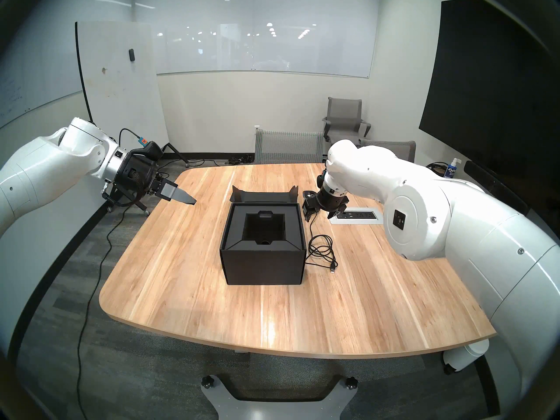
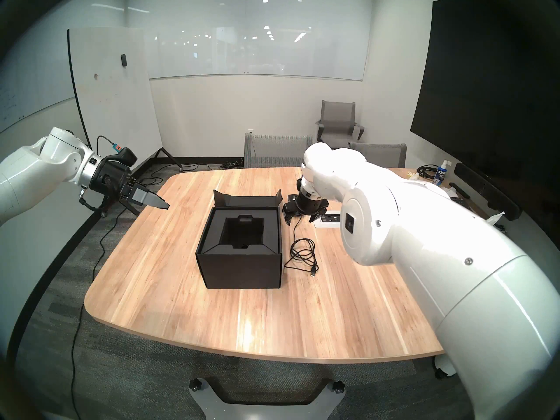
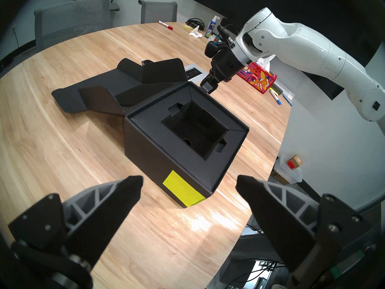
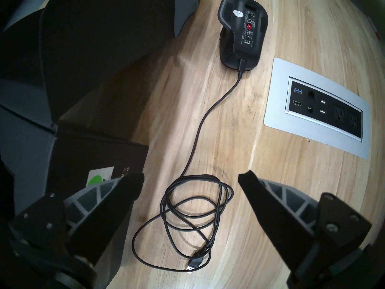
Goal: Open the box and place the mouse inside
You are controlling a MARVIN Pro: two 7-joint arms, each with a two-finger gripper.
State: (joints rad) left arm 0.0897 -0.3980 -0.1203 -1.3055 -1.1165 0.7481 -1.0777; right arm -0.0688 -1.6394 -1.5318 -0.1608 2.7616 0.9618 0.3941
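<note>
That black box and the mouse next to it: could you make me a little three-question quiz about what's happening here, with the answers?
1. True or false: the box has its lid folded back and its hollow empty.
2. Which way is the mouse lying? A) buttons up B) underside label showing C) inside the box
3. Fill in: the right gripper hangs open above the mouse's coiled ____.

Key
1. True. The left wrist view shows nothing in the hollow.
2. B. It rests tilted on the table, beside the power outlet panel.
3. Cable. The left gripper, also open, waits off to the side.
</note>
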